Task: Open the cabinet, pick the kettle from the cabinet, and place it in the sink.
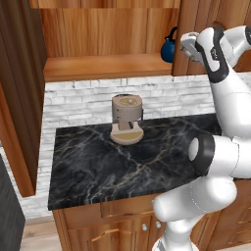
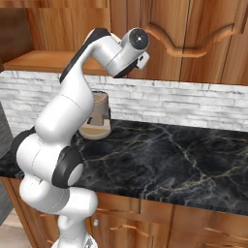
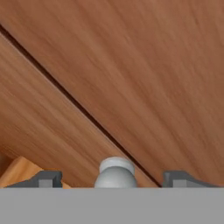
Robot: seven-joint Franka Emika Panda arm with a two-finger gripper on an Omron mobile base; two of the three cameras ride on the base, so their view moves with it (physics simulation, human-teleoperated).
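Even, soft rendered light throughout; faint shadow under the cabinet (image 1: 103,29) shelf, slight sheen on the marble counter (image 2: 164,160), hand view soft-focused.

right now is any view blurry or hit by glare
Hand view: soft and blurred so close to the cabinet, knob fuzzy between the jaws. Left base view: even light, no glare, kettle dim in shelf shadow. Right base view: sharp, faint sheen on the counter.

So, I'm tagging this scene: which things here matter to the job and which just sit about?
Job:
reddish-brown wooden wall cabinet
small round dark-blue kettle
small round silver knob
end effector

Lying about:
tan cylindrical coffee machine
black gold-veined marble counter
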